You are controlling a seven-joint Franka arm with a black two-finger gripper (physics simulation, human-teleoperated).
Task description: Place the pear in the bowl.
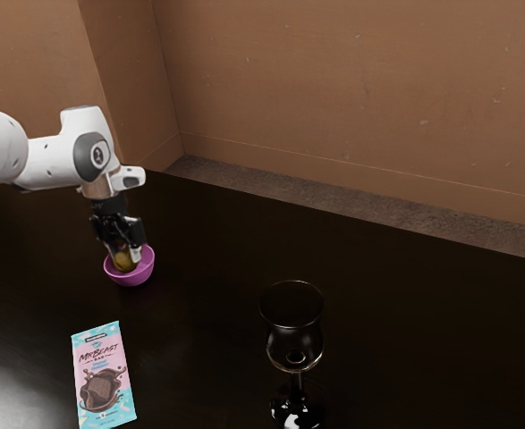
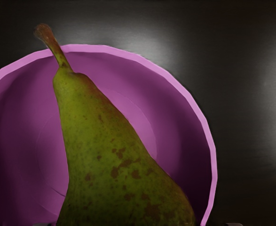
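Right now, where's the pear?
The pear is at the mouth of the pink bowl, toward the exterior view's left, beyond the chocolate bar and just under my hand.

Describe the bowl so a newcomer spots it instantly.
On the black table, toward the exterior view's left, look just below the end effector. The bowl is round and purple, with a pear at its mouth. Its solid purple sets it apart from the dark goblet and flat chocolate bar.

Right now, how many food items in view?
2. Pear at the purple bowl, by the end effector; chocolate bar on the table, nearer the exterior camera. The pear may hide more in the bowl.
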